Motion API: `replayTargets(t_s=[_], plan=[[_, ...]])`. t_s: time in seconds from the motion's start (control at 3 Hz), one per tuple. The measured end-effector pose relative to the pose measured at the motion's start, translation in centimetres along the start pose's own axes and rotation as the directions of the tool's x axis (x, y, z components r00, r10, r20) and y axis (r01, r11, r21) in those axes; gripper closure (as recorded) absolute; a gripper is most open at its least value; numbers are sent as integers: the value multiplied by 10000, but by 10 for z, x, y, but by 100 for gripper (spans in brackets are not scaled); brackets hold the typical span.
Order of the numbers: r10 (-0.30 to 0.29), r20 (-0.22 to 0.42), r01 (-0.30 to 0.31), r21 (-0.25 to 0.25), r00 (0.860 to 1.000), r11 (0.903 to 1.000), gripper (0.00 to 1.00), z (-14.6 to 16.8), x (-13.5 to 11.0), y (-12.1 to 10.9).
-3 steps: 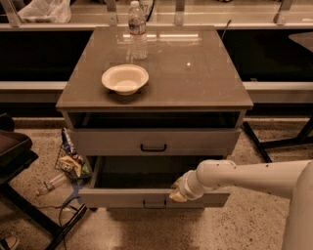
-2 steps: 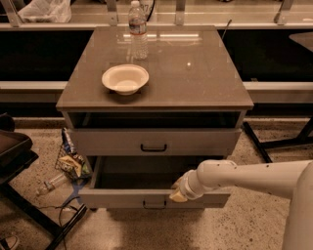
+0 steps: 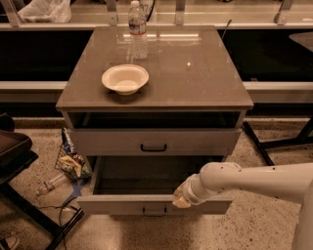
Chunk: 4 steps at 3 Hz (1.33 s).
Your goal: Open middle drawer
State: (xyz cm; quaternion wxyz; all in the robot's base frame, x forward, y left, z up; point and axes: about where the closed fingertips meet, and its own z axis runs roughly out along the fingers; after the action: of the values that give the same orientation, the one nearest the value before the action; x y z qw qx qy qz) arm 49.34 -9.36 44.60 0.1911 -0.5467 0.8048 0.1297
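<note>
My gripper point(image 3: 181, 199) sits on the pulled-out middle drawer's point(image 3: 112, 205) front rim; I cannot tell its grip. Bowl point(image 3: 125, 78) near the bench's point(image 3: 195, 73) left edge.

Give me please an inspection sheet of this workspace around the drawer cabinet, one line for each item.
Surface: brown cabinet top carries a white bowl and a water bottle.
Job's things: middle drawer pulled far out, dark inside exposed.
Clutter: wire basket of wrappers and a plastic bottle on the floor, left.
Grippers: gripper at the middle drawer's front edge, right of its handle.
Cables: dark cables on the floor, lower left.
Surroundings: top drawer slightly out; plastic bag on the rear ledge.
</note>
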Motion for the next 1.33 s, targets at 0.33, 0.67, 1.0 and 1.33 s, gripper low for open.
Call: replayTargets(t_s=[0.33, 0.67, 1.0, 1.33], plan=[[111, -420, -129, -447, 9991, 9989, 100, -12, 9, 22], [130, -997, -244, -1135, 9949, 9932, 100, -27, 19, 53], [-142, -1707, -260, -2309, 9852, 9726, 100, -43, 29, 96], [-233, -2039, -347, -2761, 9787, 9605, 100, -48, 37, 109]])
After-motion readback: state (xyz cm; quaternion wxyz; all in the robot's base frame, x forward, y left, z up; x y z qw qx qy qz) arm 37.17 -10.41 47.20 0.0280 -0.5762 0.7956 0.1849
